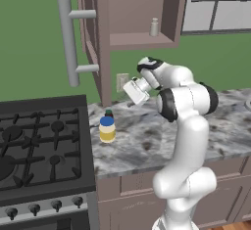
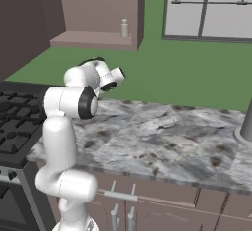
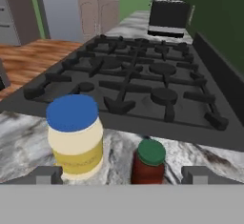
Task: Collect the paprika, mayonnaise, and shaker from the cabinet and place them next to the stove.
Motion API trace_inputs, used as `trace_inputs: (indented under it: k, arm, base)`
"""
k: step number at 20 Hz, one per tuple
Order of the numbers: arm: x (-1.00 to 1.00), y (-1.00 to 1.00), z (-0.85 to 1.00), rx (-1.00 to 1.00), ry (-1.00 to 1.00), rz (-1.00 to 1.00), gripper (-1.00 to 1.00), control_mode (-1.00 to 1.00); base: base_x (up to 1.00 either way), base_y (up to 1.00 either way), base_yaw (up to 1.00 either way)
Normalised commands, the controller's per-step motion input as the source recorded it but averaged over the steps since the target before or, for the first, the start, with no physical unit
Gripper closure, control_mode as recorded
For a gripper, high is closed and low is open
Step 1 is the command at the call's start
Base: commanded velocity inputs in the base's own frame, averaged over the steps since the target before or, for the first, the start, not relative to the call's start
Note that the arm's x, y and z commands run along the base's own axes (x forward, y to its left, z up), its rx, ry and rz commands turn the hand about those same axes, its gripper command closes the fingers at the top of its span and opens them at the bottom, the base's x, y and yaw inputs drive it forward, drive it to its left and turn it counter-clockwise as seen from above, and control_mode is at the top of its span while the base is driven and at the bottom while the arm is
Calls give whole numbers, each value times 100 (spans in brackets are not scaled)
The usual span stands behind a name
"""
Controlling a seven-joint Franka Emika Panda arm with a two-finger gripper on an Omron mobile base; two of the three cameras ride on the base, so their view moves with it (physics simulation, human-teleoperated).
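Gripper (image 3: 122, 174) jaws wide apart, mayonnaise (image 3: 75, 135) and paprika (image 3: 148, 162) upright at the counter's (image 1: 147, 136) stove (image 1: 41, 146) edge, shaker (image 1: 154, 27) up on the cabinet (image 1: 142, 39) shelf

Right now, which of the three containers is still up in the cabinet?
The shaker, the slim whitish-grey bottle, stands alone on the cabinet shelf. The blue-lidded mayonnaise and the dark red paprika already sit on the counter beside the stove.

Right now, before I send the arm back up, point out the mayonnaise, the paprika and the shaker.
mayonnaise (image 3: 75, 137): hand view, on the jar's yellow body.
paprika (image 3: 148, 168): hand view, on its red body below the cap.
shaker (image 1: 154, 27): left base view, mid-bottle, on the cabinet shelf.
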Motion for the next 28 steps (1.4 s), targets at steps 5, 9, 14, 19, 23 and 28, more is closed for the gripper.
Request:
trace_inputs:
  k: [5, 9, 14, 19, 23, 28]
  arm:
    - [-53, -37, 55, 8, -2, -21, -100, -100]
    - [-59, -24, 47, 4, 0, -28, -100, -100]
    - [-57, -19, 50, 0, 0, -32, -100, -100]
    - [-53, -13, 63, 0, 0, -35, -100, -100]
    - [-47, -8, 64, 0, 5, -41, -100, -100]
    - [-41, -3, 58, 0, 9, -45, -100, -100]
  base:
    - [0, 0, 0]
    - [0, 0, 0]
    - [0, 0, 0]
    - [0, 0, 0]
    - [0, 0, 0]
    - [0, 0, 0]
